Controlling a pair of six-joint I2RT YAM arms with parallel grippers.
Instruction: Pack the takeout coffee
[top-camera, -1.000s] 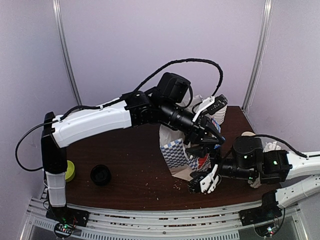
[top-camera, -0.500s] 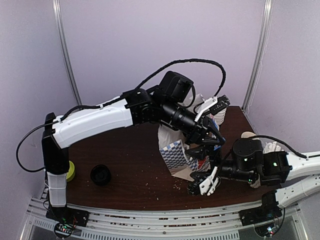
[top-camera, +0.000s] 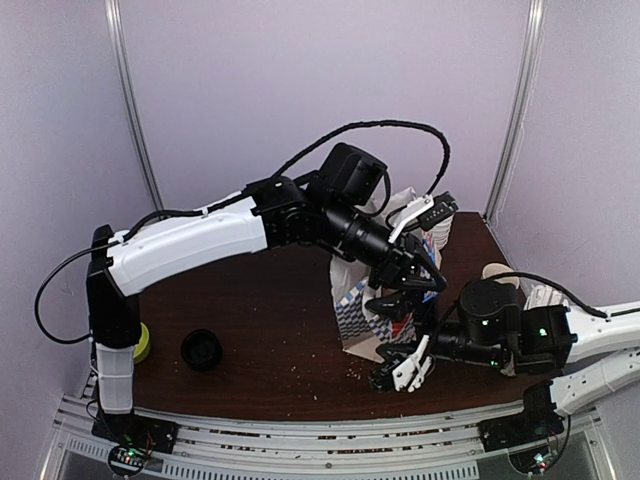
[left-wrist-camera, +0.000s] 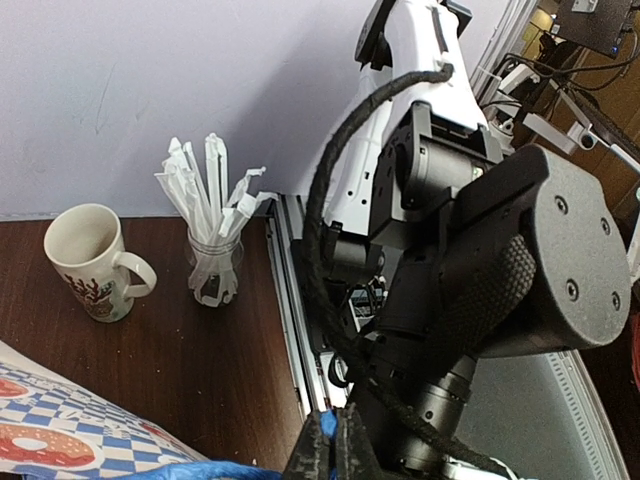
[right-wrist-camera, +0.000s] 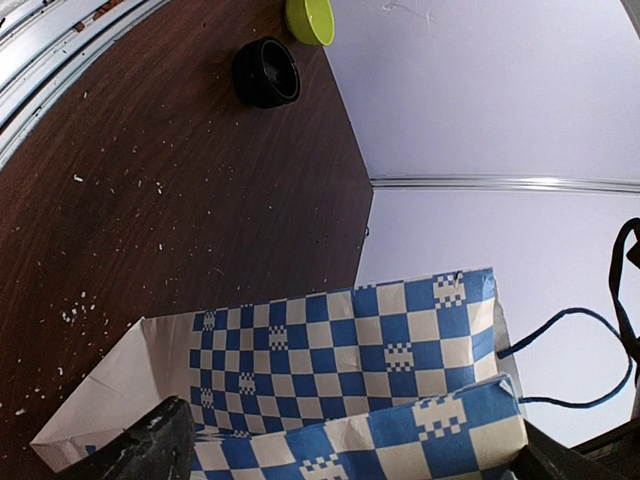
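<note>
Two arms on the bag, one grip only. Nearest: right gripper (top-camera: 402, 368) sits low at the near bottom corner of the checkered paper bag (top-camera: 352, 300), jaws spread wide with nothing clamped. Its wrist view has the bag's blue-and-white side filling the space between the two fingers; I can't tell whether they touch it.

Near left on the table (top-camera: 260, 300): a black round thing (top-camera: 201, 350), and a green item (top-camera: 140, 342) just left of it by the left arm's base. Crumbs are scattered over the near part of the wood.

The bag stands right of centre, leaning, with its white base panel facing the right gripper.

Above it, the left gripper (top-camera: 410, 280) reaches across from the left and is pinched tight on the bag's blue handle (left-wrist-camera: 230, 468) at the top edge – in the left wrist view the blue strap runs straight into the closed fingertips.

Farther right: a cream mug (left-wrist-camera: 90, 260), and just beside it a glass of white wrapped sticks (left-wrist-camera: 215, 265). A stack of paper cups (top-camera: 438, 230) stands behind the bag at the far edge.

Takeout coffee – can't pick it out in any view, so I can't tell where it is.
</note>
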